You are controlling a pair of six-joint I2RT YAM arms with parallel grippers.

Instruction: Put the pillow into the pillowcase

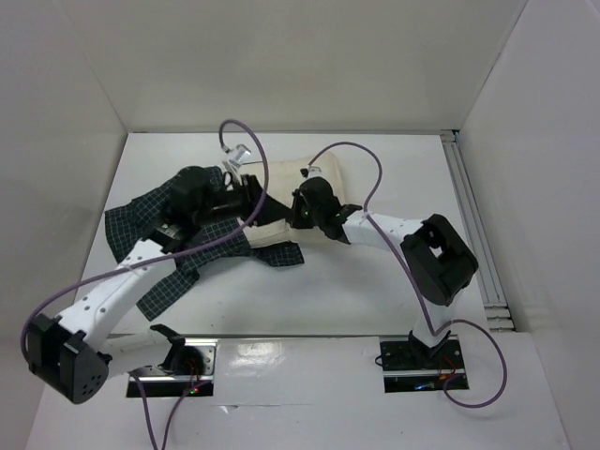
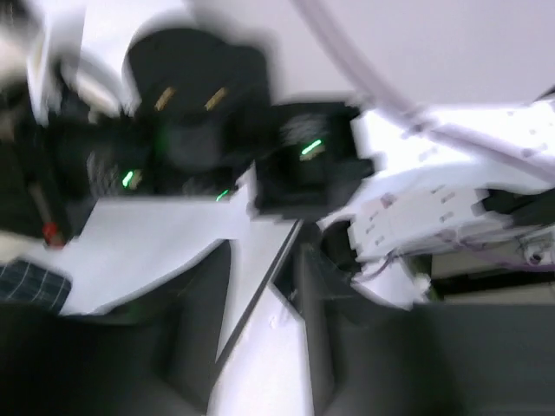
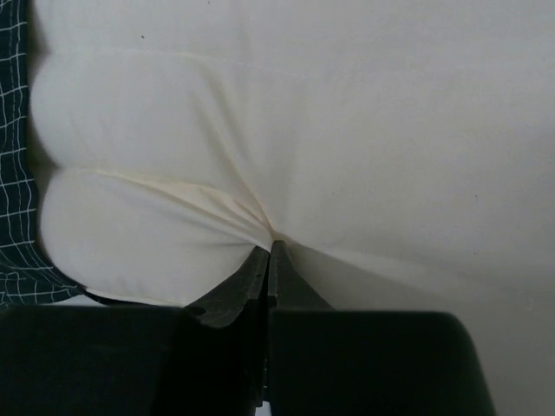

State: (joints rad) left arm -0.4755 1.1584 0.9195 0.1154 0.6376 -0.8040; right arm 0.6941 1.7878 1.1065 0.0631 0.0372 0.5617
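The cream pillow lies at the middle of the white table, its left part tucked under the dark checked pillowcase, which sprawls crumpled to the left. My right gripper is at the pillow's middle. In the right wrist view it is shut on a pinched fold of the pillow, with pillowcase at the left edge. My left gripper hovers over the pillowcase's mouth on the pillow. In the blurred left wrist view it is open, with nothing held between its fingers.
White walls enclose the table on three sides. A metal rail runs along the right edge. Both arm bases sit at the near edge, with purple cables looping above the pillow. A corner of pillowcase shows in the left wrist view.
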